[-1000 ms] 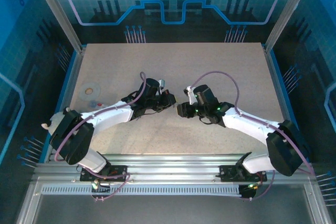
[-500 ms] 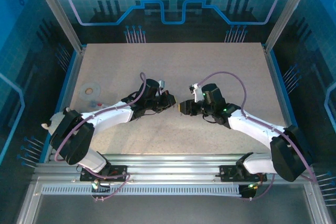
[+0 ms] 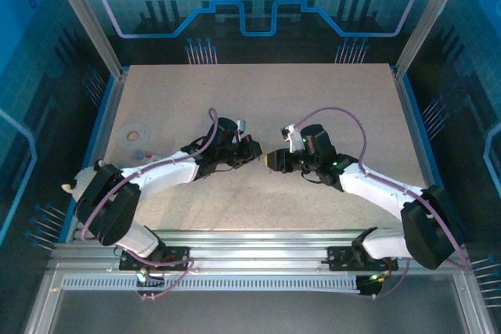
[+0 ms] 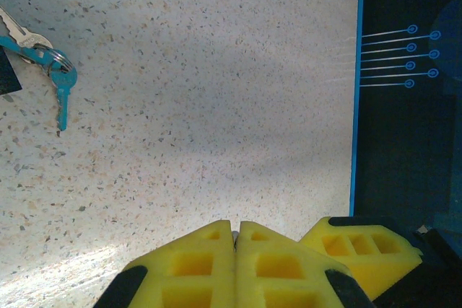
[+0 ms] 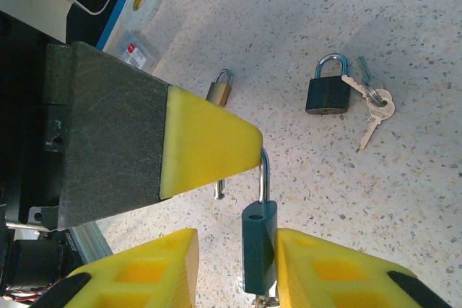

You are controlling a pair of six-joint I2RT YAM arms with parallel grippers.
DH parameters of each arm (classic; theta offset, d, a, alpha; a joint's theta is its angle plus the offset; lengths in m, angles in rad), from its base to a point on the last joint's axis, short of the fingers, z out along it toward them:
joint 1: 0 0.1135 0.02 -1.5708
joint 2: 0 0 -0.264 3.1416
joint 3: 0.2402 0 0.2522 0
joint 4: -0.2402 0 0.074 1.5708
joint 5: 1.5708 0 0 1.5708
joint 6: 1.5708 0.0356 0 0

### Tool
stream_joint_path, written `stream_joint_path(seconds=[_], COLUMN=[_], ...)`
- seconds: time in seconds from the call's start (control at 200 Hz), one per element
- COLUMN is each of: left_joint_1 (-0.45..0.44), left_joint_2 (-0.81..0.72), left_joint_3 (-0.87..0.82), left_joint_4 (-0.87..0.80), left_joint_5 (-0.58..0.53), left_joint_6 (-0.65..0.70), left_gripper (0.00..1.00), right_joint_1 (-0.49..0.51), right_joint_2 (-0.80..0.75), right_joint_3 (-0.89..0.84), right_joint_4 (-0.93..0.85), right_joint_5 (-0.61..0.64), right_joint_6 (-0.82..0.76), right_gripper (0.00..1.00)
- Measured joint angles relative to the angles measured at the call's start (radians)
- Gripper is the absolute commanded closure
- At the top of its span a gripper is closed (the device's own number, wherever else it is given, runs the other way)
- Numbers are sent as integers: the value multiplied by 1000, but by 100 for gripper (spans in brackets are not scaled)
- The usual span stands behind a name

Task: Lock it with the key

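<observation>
A dark teal padlock (image 5: 258, 243) hangs upright with its silver shackle (image 5: 264, 174) open, one leg out of the body. My left gripper (image 5: 249, 146) is shut on the top of that shackle; in the left wrist view its yellow fingertips (image 4: 235, 227) press together on a sliver of metal. My right gripper (image 5: 235, 239) is open around the padlock body: the right pad touches it, the left pad stands apart. A bit of silver metal (image 5: 267, 299) shows under the body; whether it is the key I cannot tell. In the top view both grippers (image 3: 257, 156) (image 3: 271, 159) meet mid-table.
A black padlock (image 5: 326, 91) with a bunch of keys (image 5: 375, 106) lies on the table beyond. A small brass padlock (image 5: 219, 90) lies to its left. A tape roll (image 3: 137, 133) and a small packet (image 3: 141, 154) sit near the left edge.
The right arm's wrist has swung round and brought its jaws up to the left gripper's tip, around the padlock body, narrowing a little. The left arm has not moved.
</observation>
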State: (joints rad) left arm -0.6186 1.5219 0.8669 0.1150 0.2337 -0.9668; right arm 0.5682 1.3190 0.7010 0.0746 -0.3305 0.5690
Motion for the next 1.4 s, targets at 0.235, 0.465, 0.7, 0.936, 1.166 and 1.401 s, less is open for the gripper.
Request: stream_joint_path(seconds=[0.235, 0.465, 0.7, 0.936, 1.166, 1.401], left_joint_1=[0, 0, 0, 0, 0, 0], left_joint_2=[-15, -19, -24, -32, -39, -44], left_joint_3=[0, 0, 0, 1, 9, 14], left_joint_4=[0, -1, -14, -53, -93, -115], left_joint_5=[0, 0, -8, -12, -27, -32], left_joint_6=[0, 0, 2, 5, 6, 4], left_gripper=[100, 100, 100, 100, 89, 81], right_joint_1=[1, 1, 3, 34, 72, 101], right_joint_2=[15, 18, 18, 18, 38, 50], right_joint_3=[0, 0, 0, 6, 34, 49], right_joint_4=[-13, -15, -18, -33, -62, -67], right_joint_5=[9, 16, 18, 47, 100, 121], right_joint_6=[-1, -5, -14, -34, -65, -89], right_gripper=[73, 79, 93, 100, 100, 100])
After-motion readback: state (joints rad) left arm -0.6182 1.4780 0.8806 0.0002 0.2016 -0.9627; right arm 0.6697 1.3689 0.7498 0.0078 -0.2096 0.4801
